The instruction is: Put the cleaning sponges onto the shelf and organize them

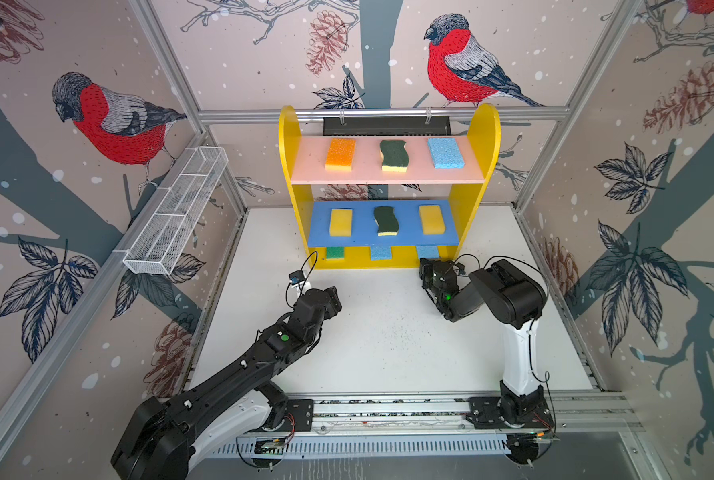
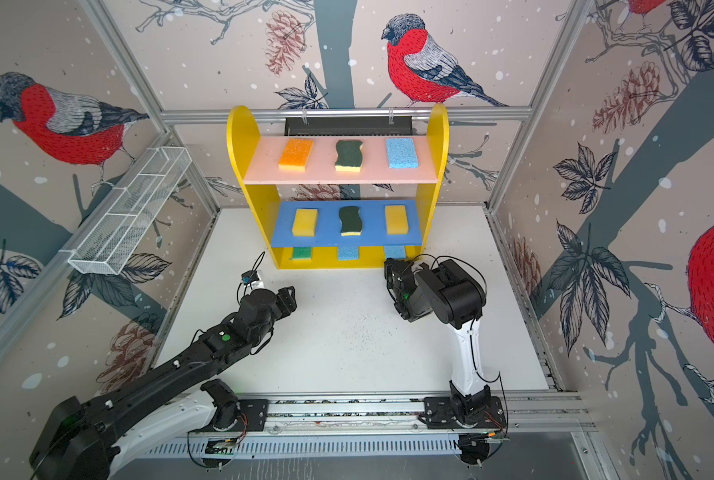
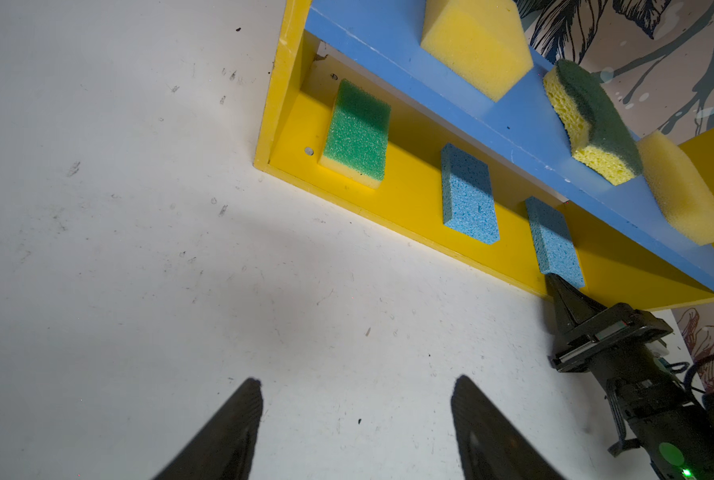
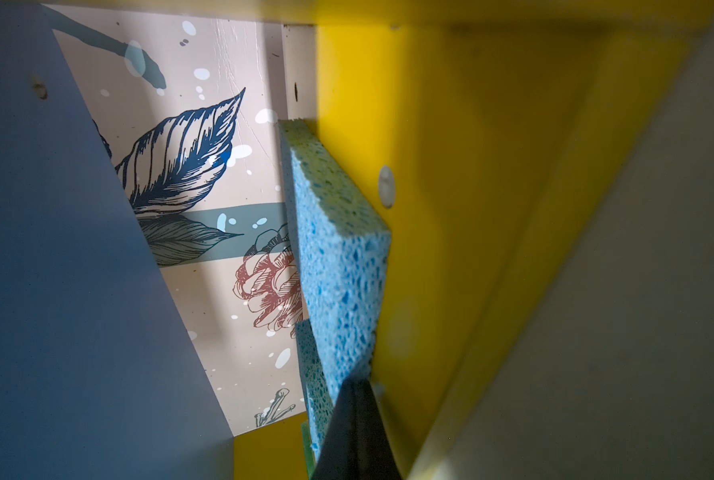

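Nine sponges [image 1: 340, 153] on shelf [image 1: 486, 137], three per board; right gripper [image 3: 553, 283], jaws together, tip touching near end of rightmost blue sponge [image 3: 553, 241] on bottom board; left gripper [image 3: 358, 380], jaws apart, empty, over table [image 1: 388, 332], left-centre.

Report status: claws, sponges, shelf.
Left claw open, empty, above the table. Right claw shut, tip against the rightmost blue sponge on the yellow base. Shelf holds nine, three per board. Nothing blocking.

Nine sponges [image 1: 432, 219] are counted: three light blue [image 1: 445, 153], one at the tip of the right pincer [image 3: 551, 280], two yellow [image 1: 340, 222], two wavy scourers [image 1: 393, 154], one orange [image 1: 340, 153], one green [image 1: 335, 252].
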